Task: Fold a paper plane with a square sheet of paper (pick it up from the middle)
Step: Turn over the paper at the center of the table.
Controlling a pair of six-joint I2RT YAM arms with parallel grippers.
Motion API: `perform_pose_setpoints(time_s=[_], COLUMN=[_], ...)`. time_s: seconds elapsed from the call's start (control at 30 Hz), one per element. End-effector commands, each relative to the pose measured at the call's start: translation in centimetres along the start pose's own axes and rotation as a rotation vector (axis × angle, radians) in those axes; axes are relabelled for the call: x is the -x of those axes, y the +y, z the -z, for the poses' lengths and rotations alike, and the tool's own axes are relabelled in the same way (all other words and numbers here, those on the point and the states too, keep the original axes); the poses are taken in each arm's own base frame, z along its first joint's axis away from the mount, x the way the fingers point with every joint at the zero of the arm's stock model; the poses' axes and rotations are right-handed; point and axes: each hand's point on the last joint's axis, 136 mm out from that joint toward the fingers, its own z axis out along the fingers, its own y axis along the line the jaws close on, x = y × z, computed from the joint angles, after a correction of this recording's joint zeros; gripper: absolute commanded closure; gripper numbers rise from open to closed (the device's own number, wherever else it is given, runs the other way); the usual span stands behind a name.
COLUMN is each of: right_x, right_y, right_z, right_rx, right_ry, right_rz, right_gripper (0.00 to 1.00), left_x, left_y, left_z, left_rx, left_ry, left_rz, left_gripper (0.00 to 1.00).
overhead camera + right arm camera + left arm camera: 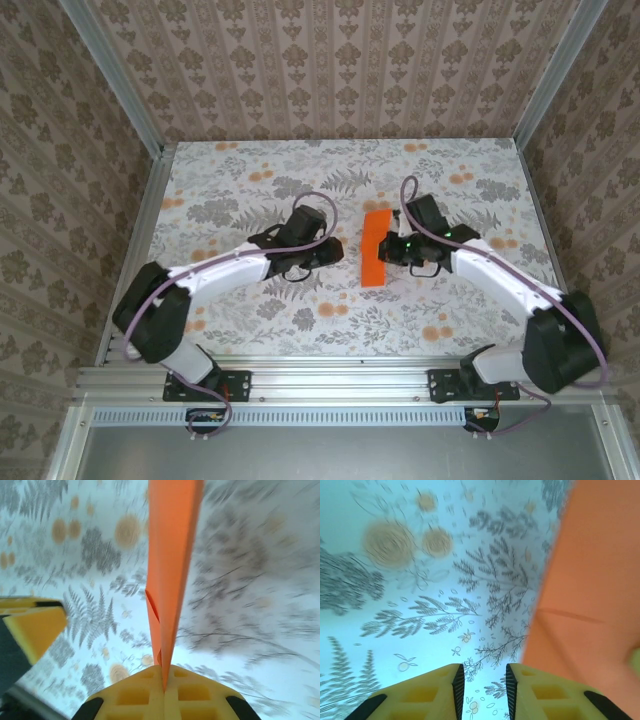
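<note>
Yellow padded fingers (430,697) of my left gripper (484,676) sit closest to the lens in the left wrist view. They stand a narrow gap apart with nothing between them, only the flower-printed table cover (420,610) showing through the slot. From above, my left gripper (333,252) hangs over the middle of the table, pointing right toward the orange paper (376,248) and stopping just short of it.

That paper is folded into a narrow strip and sits near the centre of the table, running roughly front to back between my two grippers. In the left wrist view the orange paper (590,580) fills the right side, with one faint crease across it. Its lower edge passes behind my right-hand pad, and I cannot tell whether it touches that pad.

On the right, my right gripper (393,250) meets the strip's right edge about halfway along its length. In the right wrist view my right gripper (163,674) has its two yellow pads pressed together on the orange paper (172,545), which is pinched at their tips. From there the paper runs straight away up the frame, seen nearly edge-on, with its folded layers parting slightly just above the pads. At the left edge of that view a yellow pad (35,625) of my other gripper shows, well clear of the paper.
</note>
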Motion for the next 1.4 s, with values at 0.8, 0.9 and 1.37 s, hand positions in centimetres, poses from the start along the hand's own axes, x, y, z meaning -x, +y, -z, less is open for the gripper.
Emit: perform_pose_setpoints(time_s=[0.8,0.9,1.37], right_x=[-7.4,-7.9,-7.3], right_y=[3.4,6.3,4.0], right_z=[-9.6,-10.1,-5.7], right_rx=[-0.601,-0.429,0.239], right_ry=[0.405,0.416,0.285], right_rz=[0.447,0.408,-0.027], right_gripper=[0.8,0.72,0.68], left_x=[1.0,0.8,-0.7], left_y=[11.3,11.4,5.9], left_z=[11.1,11.5,4.7], left_rx=[0.345,0.342,0.093], left_ry=[-0.333,-0.334,-0.087], left_rz=[0.142,0.142,0.053], left_gripper=[0.57,0.57,0.56])
